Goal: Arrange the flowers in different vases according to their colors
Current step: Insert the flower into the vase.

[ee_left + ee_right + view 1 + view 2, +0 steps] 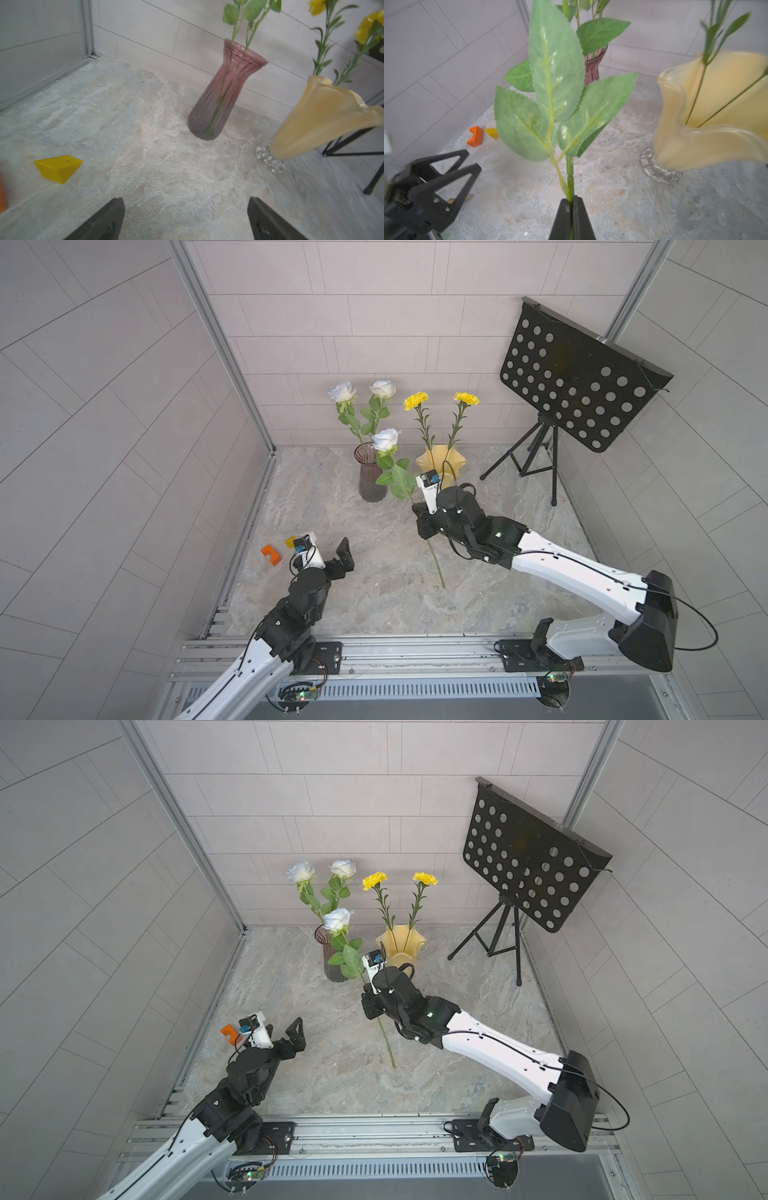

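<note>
1. Writing: a small dark mark on the white camera mount [429,492] of the right wrist is too small to read.
2. The right gripper [572,200] has its jaws pressed together on the green stem of the held white rose [385,439], just below a cluster of broad leaves.
3. Long axis of the held white rose: steeply tilted, with the bloom up and toward the back wall and the cut end low and toward the front rail. Whether that end touches the table [332,605] cannot be told.
4. The held white rose stands between the purple vase [370,477] and the yellow vase [440,462], nearer the former. In both top views its bloom overlaps that vase's rim.
5. The purple vase holds two other white roses [383,388]. The yellow vase holds two yellow carnations [416,400]. All four stand roughly upright, splayed apart.
6. The left gripper [185,199] has its jaws spread wide and holds nothing. It is low over the table near an orange block [271,554] and a yellow block [59,168].
7. View differences: only the right wrist view shows the pinch itself, and only the top views show the held bloom and cut end. The left wrist view shows stems through the purple glass. A black music stand [577,377] occupies the far right corner.
</note>
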Action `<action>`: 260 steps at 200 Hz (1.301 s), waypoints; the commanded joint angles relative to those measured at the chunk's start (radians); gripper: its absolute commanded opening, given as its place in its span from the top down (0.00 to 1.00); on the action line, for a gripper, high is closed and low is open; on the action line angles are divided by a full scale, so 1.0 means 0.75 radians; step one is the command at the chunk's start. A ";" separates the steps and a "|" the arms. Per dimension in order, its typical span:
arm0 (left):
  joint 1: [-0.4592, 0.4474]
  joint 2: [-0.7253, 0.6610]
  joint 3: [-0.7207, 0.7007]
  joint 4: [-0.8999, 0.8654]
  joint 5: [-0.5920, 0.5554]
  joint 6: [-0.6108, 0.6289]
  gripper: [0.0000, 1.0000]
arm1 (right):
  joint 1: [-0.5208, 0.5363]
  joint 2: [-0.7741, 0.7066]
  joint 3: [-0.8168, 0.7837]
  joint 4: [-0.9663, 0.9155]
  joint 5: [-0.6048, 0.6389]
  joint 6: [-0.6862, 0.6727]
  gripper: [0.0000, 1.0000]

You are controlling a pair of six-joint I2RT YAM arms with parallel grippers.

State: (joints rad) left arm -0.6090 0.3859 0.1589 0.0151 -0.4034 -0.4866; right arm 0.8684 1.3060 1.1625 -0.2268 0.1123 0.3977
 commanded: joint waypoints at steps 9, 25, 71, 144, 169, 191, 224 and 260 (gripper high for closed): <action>0.000 0.306 0.170 0.089 0.227 0.118 0.00 | -0.032 -0.054 -0.016 0.201 0.119 -0.051 1.00; -0.001 0.504 0.290 0.043 0.268 0.154 0.00 | -0.057 -0.042 -0.003 0.325 0.164 -0.053 1.00; -0.002 0.684 0.263 0.180 0.356 0.290 0.00 | -0.096 0.151 0.134 0.754 0.296 -0.095 1.00; -0.004 0.394 0.115 0.194 0.225 0.238 0.00 | -0.160 0.727 0.769 1.061 0.392 -0.226 1.00; -0.003 0.358 0.096 0.205 0.208 0.228 0.00 | -0.181 0.936 1.050 1.018 0.352 -0.254 1.00; -0.001 0.376 0.096 0.217 0.213 0.219 0.00 | -0.192 1.117 1.314 0.949 0.327 -0.294 1.00; -0.002 0.419 0.115 0.216 0.235 0.217 0.00 | -0.197 1.361 1.621 0.907 0.333 -0.403 1.00; -0.002 0.421 0.114 0.225 0.232 0.213 0.00 | -0.197 1.447 1.605 1.093 0.499 -0.453 1.00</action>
State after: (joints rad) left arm -0.6090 0.7048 0.2405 0.1535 -0.2283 -0.3210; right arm 0.7193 2.3711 2.3661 0.4896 0.3954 0.1078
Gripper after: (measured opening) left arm 0.999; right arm 0.079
